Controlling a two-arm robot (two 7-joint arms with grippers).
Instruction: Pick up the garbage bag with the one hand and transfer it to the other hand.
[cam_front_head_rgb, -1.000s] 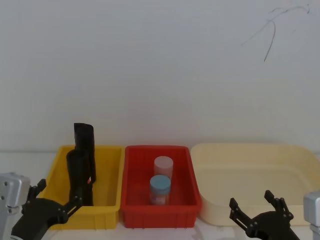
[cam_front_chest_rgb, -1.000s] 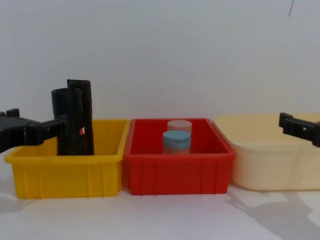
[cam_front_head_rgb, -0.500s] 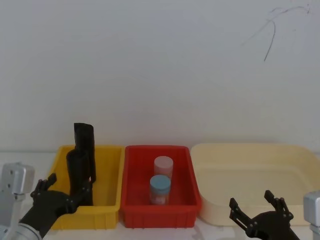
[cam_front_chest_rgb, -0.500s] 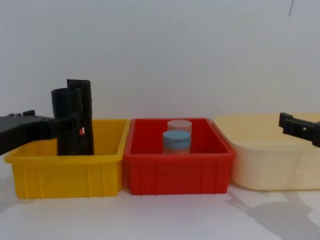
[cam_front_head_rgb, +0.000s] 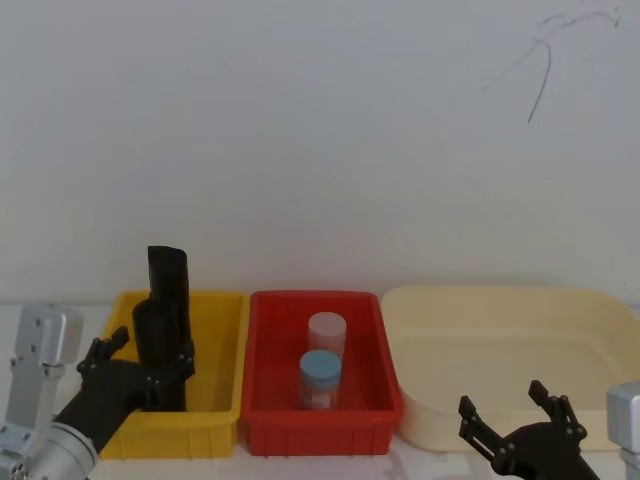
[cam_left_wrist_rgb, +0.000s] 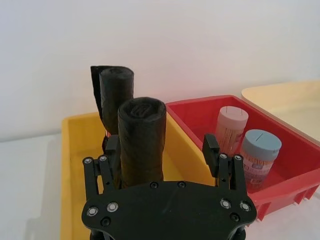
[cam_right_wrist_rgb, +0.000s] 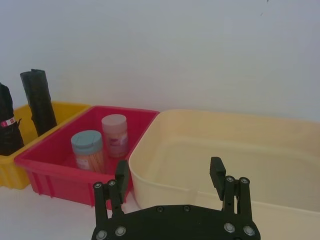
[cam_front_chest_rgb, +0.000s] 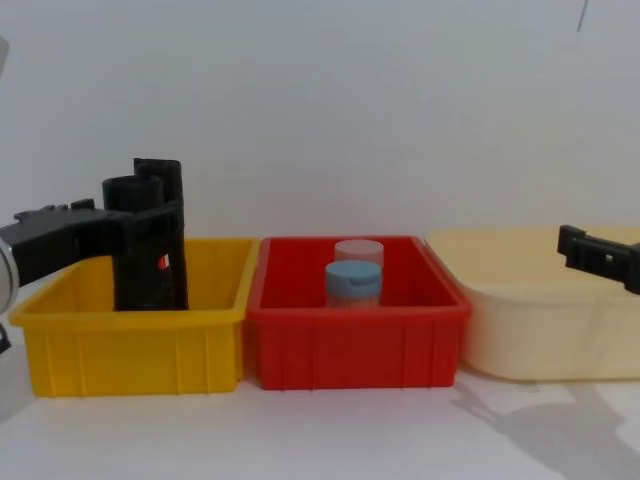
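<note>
Left claw (cam_left_wrist_rgb: 160, 146), spread open, straddles the bag (cam_left_wrist_rgb: 142, 131), which stands upright in the yellow bin (cam_front_chest_rgb: 130, 350), long axis vertical, a slimmer roll (cam_left_wrist_rgb: 116, 87) just behind. We judge this arm much the nearer; a level squeeze should take it. Right claw (cam_right_wrist_rgb: 169, 166) hangs released, well apart, in front of the cream tub (cam_right_wrist_rgb: 280, 150).

Crinkly plastic garbage bag (cam_left_wrist_rgb: 141, 140), glossy yellow bin (cam_front_chest_rgb: 130, 350)

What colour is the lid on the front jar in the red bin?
Light blue; the lid shows best in the left wrist view.
</note>
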